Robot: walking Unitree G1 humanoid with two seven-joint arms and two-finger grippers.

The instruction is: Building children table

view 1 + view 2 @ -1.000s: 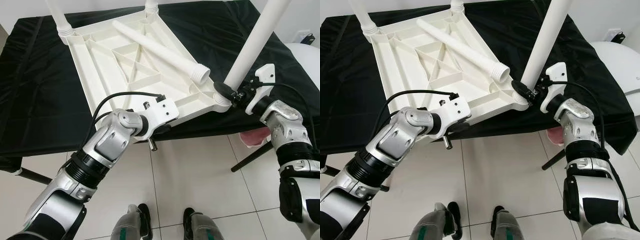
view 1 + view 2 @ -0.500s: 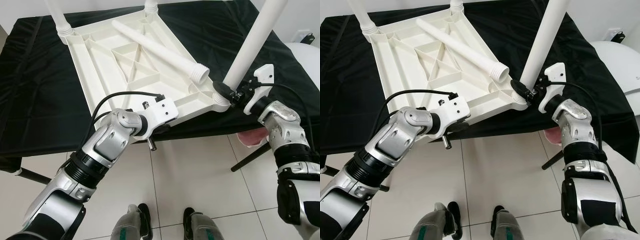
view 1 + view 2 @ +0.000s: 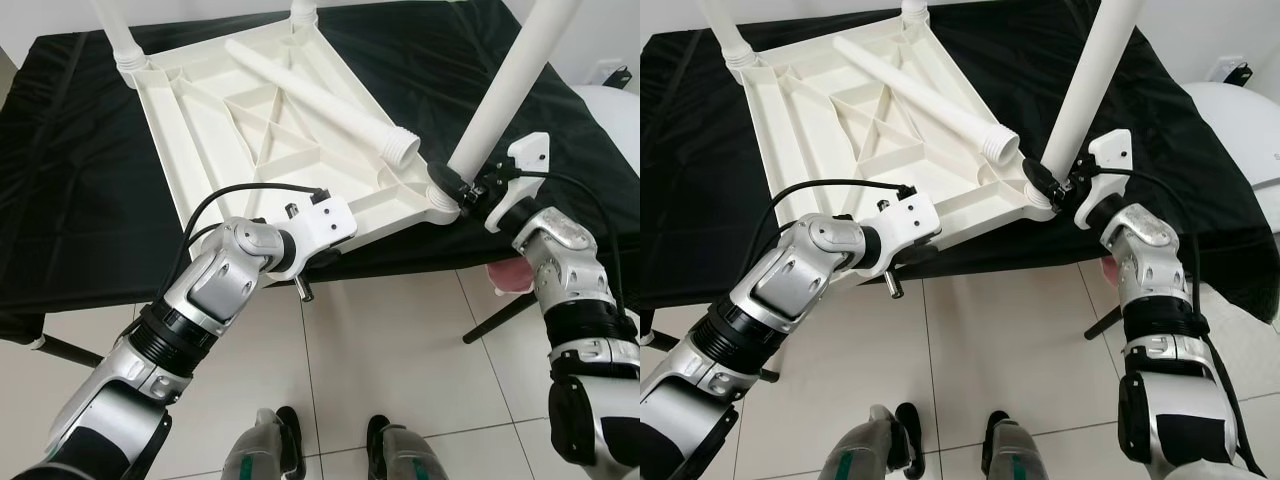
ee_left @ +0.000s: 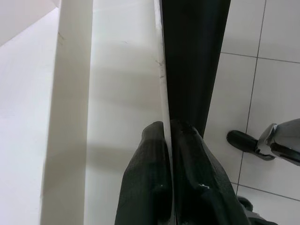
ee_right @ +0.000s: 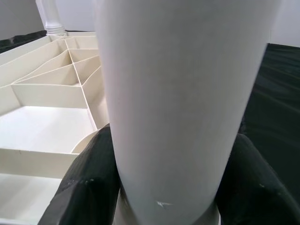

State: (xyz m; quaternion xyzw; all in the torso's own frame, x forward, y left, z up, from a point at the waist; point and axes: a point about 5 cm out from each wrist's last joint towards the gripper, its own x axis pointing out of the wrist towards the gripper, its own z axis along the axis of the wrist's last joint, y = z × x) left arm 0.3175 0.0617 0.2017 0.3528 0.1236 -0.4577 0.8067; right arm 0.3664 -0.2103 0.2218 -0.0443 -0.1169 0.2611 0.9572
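A white plastic tabletop lies upside down on a table draped in black cloth. Two legs stand in its far corners. A loose leg rests across its ribs. My right gripper is shut on the base of a third leg, which stands tilted in the near right corner socket. In the right wrist view both fingers hug that leg. My left gripper is shut on the tabletop's near rim at the front edge.
The tiled floor lies in front of the cloth-covered table. A white rounded object stands at the far right beyond the cloth. My feet show at the bottom. A dark table leg slants down at the right.
My right forearm has shifted slightly leftward and inward while the gripper stays on the leg's base. The left arm and tabletop have not moved.
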